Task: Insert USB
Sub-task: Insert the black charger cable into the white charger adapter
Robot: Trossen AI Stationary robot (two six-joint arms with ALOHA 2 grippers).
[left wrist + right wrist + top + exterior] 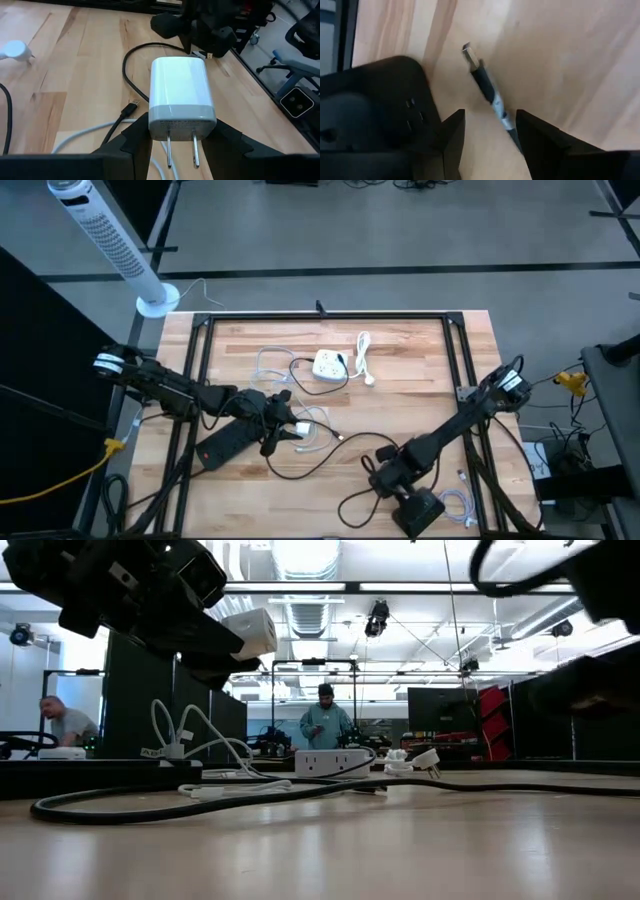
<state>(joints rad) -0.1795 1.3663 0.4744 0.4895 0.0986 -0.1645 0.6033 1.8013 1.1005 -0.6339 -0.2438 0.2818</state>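
My left gripper (290, 432) is shut on a white charger block (181, 95) left of the table's middle, clear of the wood in the low view (250, 632). A black USB cable (492, 97) lies on the table, its metal plug (469, 54) free. My right gripper (490, 117) points steeply down over this cable near the table's front (385, 475). It is open, with one finger on each side of the cable. The left wrist view shows the right gripper (205, 27) beyond the charger's far end. My left gripper pinches the charger's two narrow sides at its prong end (155, 122) between its two fingers (130, 142). The fingers come from the table's left, slanting slightly down. The charger is lifted clear, its two prongs facing back at the wrist. Whether my right gripper touches the cable, I cannot tell.
A white power strip (330, 365) and a coiled white cable with a plug (362, 355) lie at the far middle. A long black cord (300, 470) loops across the table. A flat black block (225, 445) lies under the left arm, and a black box (420, 510) sits at the front right.
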